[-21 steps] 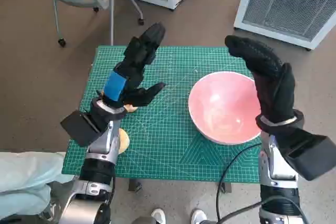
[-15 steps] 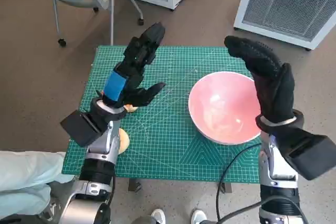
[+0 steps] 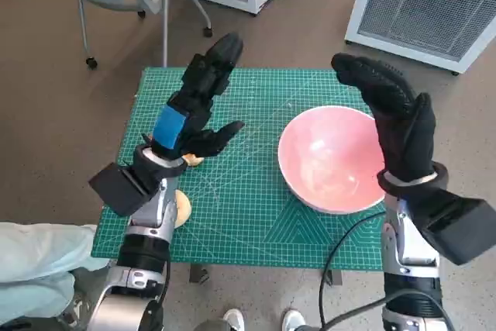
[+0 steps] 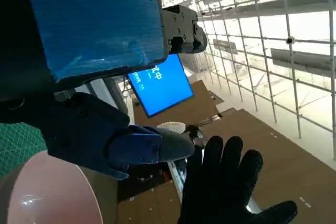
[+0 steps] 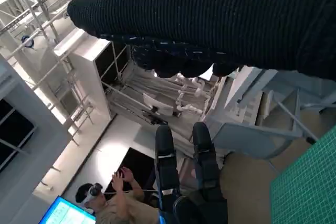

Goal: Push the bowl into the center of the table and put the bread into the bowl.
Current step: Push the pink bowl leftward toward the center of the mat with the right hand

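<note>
Taking the pink bowl (image 3: 332, 158) as the landmark and reading across from the left: a person's pale trouser leg (image 3: 35, 257) shows at the lower left, off the table's corner. Next comes the bread (image 3: 181, 207), a tan piece lying on the green mat near the table's (image 3: 256, 230) left front edge, well apart from the bowl and largely hidden by the left forearm; a second bit of tan shows just under the left wrist, and I cannot tell whether it is part of the same piece. The left hand (image 3: 195, 106) is raised above the mat to the left of the bowl, fingers spread and holding nothing.

The bowl itself sits right of the table's middle, close to the right edge, upright and with nothing in it. The right hand (image 3: 391, 114), gloved, stands upright with fingers extended and nothing held, over the bowl's right rim, on the side away from the centre. The left wrist view shows the same: bowl rim (image 4: 47, 192) low, gloved hand (image 4: 226, 182) beyond it.

That placing is what matters for the push: the centre lies leftward of the bowl, and the right hand is the nearer one, already on the outer side. The bread belongs to the left hand, which is much closer to it.
</note>
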Motion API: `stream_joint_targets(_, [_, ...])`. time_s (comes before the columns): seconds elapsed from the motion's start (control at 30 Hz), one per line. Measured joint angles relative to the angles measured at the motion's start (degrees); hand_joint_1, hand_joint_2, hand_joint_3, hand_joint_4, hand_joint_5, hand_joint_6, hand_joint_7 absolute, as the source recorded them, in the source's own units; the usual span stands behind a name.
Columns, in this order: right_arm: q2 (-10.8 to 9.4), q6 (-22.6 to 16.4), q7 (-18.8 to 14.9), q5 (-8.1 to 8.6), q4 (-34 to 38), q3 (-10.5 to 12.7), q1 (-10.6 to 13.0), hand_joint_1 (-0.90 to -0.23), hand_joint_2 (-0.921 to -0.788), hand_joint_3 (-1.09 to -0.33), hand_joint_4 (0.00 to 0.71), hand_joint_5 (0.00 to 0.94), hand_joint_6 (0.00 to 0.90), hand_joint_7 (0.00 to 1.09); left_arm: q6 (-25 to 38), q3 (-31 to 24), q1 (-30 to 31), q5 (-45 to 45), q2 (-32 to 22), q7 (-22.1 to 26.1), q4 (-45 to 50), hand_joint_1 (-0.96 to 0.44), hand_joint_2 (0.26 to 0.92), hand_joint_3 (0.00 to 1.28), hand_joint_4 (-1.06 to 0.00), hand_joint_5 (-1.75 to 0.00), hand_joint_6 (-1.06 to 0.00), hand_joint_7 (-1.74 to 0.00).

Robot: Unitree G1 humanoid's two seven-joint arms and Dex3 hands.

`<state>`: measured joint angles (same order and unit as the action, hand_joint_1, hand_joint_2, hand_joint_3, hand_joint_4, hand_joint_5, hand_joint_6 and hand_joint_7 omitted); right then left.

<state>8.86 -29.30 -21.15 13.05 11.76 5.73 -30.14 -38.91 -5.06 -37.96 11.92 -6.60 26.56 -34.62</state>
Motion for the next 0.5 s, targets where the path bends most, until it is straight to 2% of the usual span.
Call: stream_joint_targets(0.5, [0.21, -0.18, -0.72, 0.3, 0.21, 0.19, -0.15, -0.659, -0.921, -0.725, 0.055, 0.002, -0.001, 0.39, -0.01, 0.01, 0.0, -0.06, 0.06, -0.29, -0.01, -0.62, 0.921, 0.35, -0.12, -0.01, -0.01, -0.39])
